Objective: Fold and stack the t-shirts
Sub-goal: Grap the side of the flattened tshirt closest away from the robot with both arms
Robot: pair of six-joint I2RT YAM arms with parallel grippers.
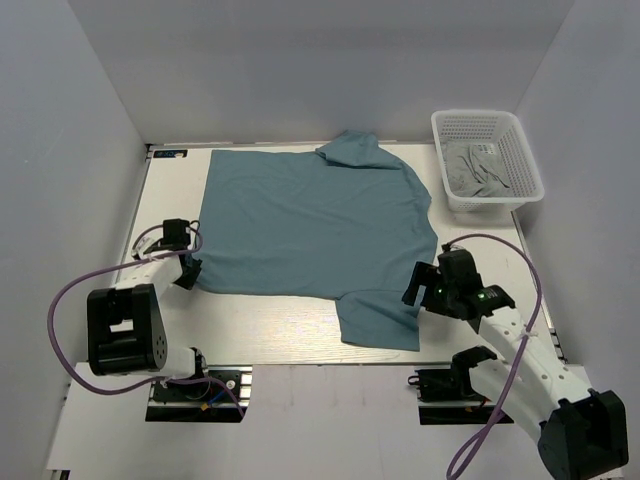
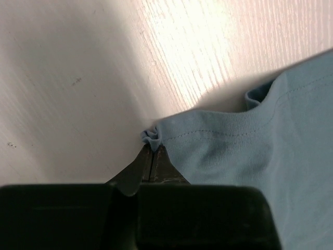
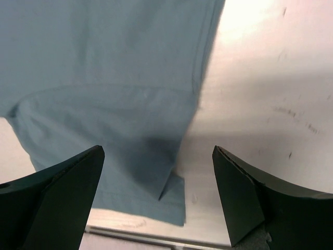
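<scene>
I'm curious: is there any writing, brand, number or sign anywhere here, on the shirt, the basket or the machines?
No text can be read.
The plain teal-blue cloth t-shirt carries no print.
The white plastic mesh basket shows no label; any marks on the crumpled grey cloth inside it are too small to read.
A small dark strip at the far left is too blurred to read.

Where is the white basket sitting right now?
In the top view, the white basket sits at the far right corner of the table, just right of the spread teal t-shirt, with crumpled grey cloth inside.
</scene>
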